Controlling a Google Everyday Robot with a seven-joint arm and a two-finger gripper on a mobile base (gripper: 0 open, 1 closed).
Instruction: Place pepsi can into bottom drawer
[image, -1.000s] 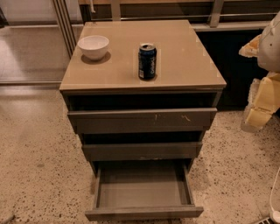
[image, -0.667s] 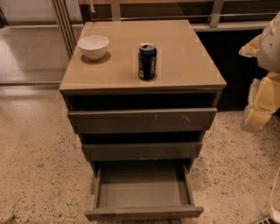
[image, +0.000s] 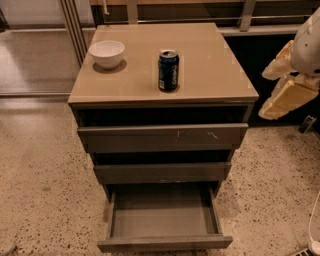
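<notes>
Currently: pepsi can (image: 168, 70) upright on cabinet top (image: 212, 65), axis vertical; bottom drawer (image: 165, 243) open; gripper (image: 281, 80) far right, fingers (image: 287, 97) spread, empty.

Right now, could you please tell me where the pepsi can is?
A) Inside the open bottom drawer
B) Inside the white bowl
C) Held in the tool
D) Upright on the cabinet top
D: the pepsi can stands upright on the cabinet top, apart from the white bowl, while the tool hangs off the cabinet's right side, away from the can.
</notes>
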